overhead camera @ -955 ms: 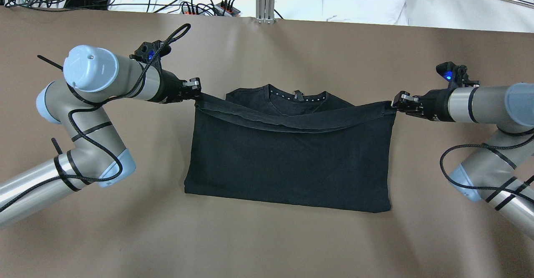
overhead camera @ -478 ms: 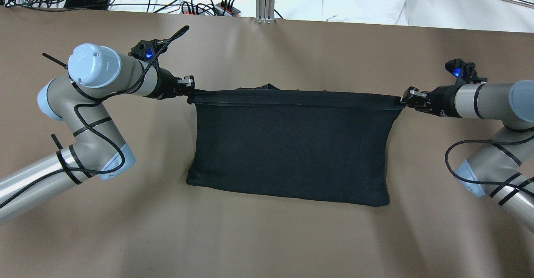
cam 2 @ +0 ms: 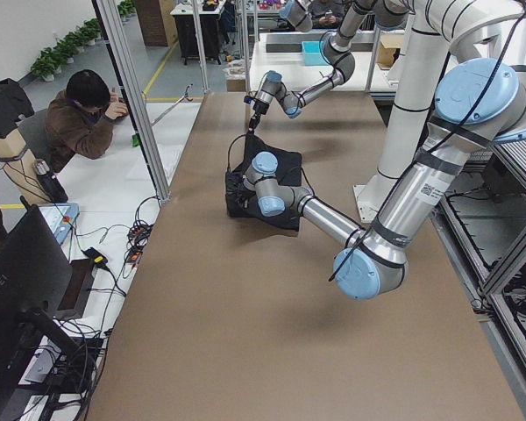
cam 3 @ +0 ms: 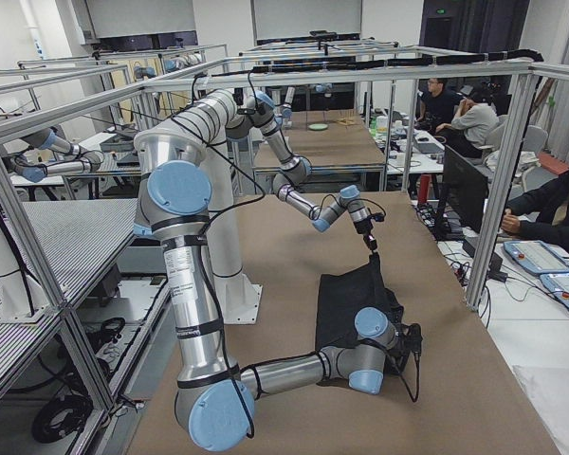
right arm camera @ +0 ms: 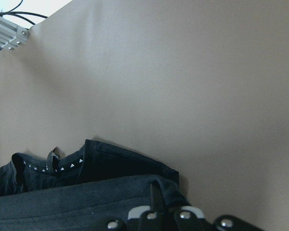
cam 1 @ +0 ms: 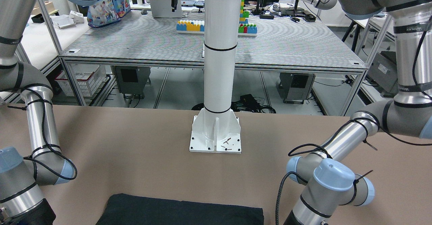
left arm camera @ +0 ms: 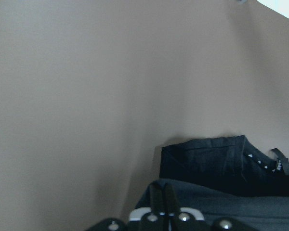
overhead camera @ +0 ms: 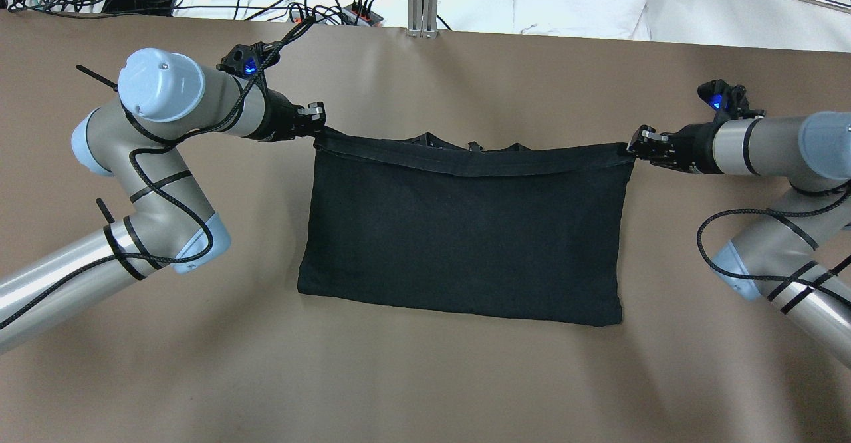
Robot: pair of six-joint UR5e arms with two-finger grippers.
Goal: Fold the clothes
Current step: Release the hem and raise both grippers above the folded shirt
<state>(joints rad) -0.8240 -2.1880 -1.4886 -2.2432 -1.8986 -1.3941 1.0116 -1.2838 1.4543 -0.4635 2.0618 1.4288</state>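
Fingers (left arm camera: pixel 158 197) of the left gripper (overhead camera: pixel 323 130) are pinched tight on the upper left corner of a plain black soft fabric garment (overhead camera: pixel 465 230), seen at centre left of the overhead view. The grey and pale-blue left arm (overhead camera: pixel 166 107) reaches in from the lower left of that frame. Folded over on itself, the garment lies as a wide rectangle at the middle of the brown table (overhead camera: pixel 425 376). Its lower fold is flat on the surface and its upper hem is stretched in a shallow sag between the two grippers. Just behind that hem, at top centre of the cloth, a dark neckline (overhead camera: pixel 471 145) with small white triangle marks peeks out. At centre right, the right gripper (overhead camera: pixel 631 148) clamps the upper right corner, its fingers (right arm camera: pixel 155 195) closed on the fabric in the wrist view. The right arm (overhead camera: pixel 764 144) enters from the lower right edge. In the front-facing view an edge of the garment shows at bottom centre, well apart from the white pillar's base plate (cam 1: pixel 216 140). Beyond the table's far edge in the overhead view, black cables and power strips (overhead camera: pixel 319 10) sit at upper left and a white cloth (overhead camera: pixel 578 4) at upper right.
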